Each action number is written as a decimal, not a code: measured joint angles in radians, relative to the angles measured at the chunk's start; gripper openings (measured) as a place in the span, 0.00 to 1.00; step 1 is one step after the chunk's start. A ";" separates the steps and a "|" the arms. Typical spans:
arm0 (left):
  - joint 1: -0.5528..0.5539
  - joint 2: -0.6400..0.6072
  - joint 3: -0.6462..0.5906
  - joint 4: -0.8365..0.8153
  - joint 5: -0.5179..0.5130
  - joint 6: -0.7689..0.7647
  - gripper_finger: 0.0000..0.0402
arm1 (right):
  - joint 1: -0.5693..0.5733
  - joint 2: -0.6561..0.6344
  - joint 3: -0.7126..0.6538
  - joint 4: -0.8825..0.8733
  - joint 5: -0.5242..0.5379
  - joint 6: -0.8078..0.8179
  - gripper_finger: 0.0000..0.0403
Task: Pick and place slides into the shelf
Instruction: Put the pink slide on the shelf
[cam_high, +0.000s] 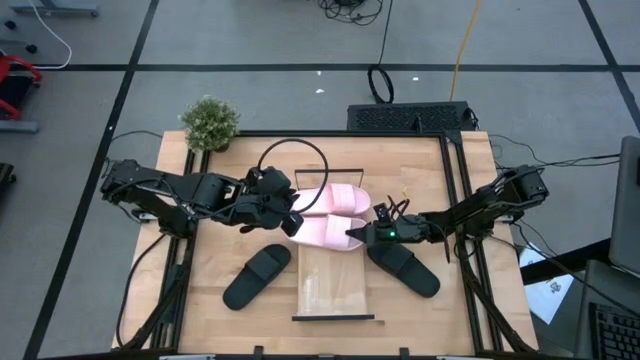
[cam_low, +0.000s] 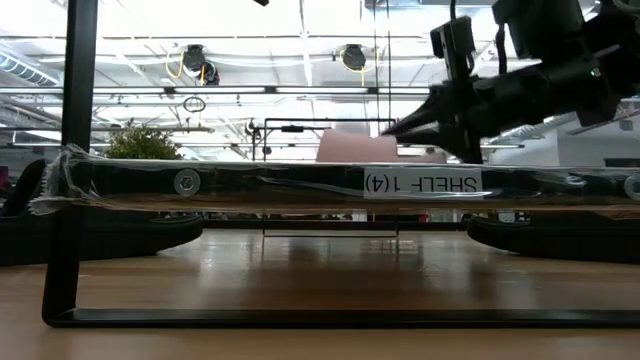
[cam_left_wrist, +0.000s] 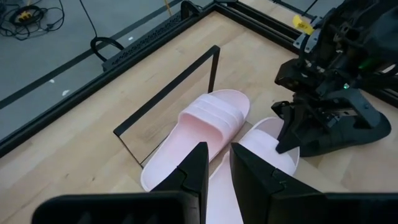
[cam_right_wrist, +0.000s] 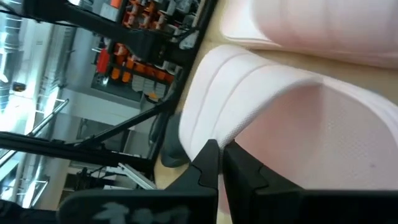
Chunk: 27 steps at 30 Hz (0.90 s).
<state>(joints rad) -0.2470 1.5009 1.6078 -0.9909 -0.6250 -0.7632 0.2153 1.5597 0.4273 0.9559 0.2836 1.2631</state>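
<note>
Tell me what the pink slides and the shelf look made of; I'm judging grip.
Pink slides: apparently soft moulded foam or rubber, matte, with a finely textured footbed. Shelf: seemingly light wood with pale grain, framed by thin black metal bars.

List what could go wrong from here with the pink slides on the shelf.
1. Only one gripper works a pink slide: the left gripper hovering well above, the shut right gripper at its strap. A pull could twist or drop it.
2. The two arms sit close together, so they may collide.
3. The other pink slide lies touching it on the shelf; dragging one could push the other off.
</note>
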 joint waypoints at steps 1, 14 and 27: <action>0.000 0.000 0.000 0.001 0.000 0.000 0.16 | 0.000 0.000 -0.007 0.004 0.000 0.009 0.00; 0.000 0.000 0.000 0.002 0.000 -0.008 0.16 | -0.034 -0.022 -0.046 0.013 -0.028 0.004 0.00; 0.001 0.000 0.000 0.003 -0.004 -0.005 0.16 | -0.051 -0.159 -0.086 -0.126 -0.027 -0.021 0.00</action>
<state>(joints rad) -0.2462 1.5009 1.6081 -0.9878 -0.6289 -0.7681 0.1638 1.4010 0.3412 0.8296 0.2565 1.2417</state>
